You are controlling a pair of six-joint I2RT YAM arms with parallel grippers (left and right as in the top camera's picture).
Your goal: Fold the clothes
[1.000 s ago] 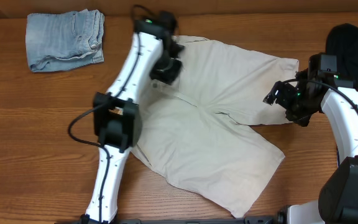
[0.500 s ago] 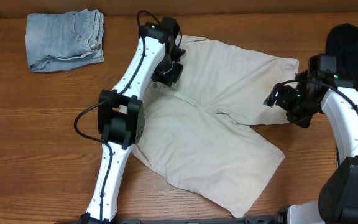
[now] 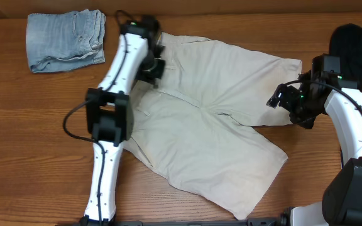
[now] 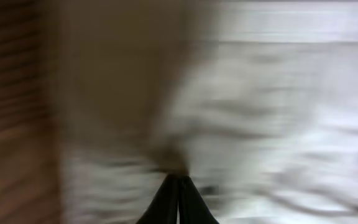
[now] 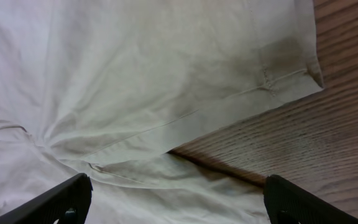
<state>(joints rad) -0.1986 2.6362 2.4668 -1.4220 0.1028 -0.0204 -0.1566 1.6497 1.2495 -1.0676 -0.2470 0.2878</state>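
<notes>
**Left arm at the waist edge, right arm open over the leg hem**

Far left, the denim shorts [image 3: 66,41] sit already folded, well apart from the work. Next, the left gripper [image 3: 151,63] is low on the middle of the waist of the beige shorts [image 3: 219,125]. The left wrist view is blurred, but its fingertips [image 4: 178,186] are pressed together with a crease running into them, so it is likely pinching cloth.

The beige shorts lie spread flat mid-table. The waist is to the left and the two legs fan out to the right, one far and one near, so the long axis runs left to right.

The right gripper [image 3: 281,98] hovers at the far leg's hem with its fingers [image 5: 67,199] wide apart and nothing between them. The hem corner lies just ahead of them, with bare wood under the right-hand finger.

The right arm is nearer the hem and the left arm nearer the waist. The table [image 3: 30,138] is flat wood with bare space left and front for folding across. The black garment [image 3: 351,44] is heaped far right, behind the right arm.
</notes>
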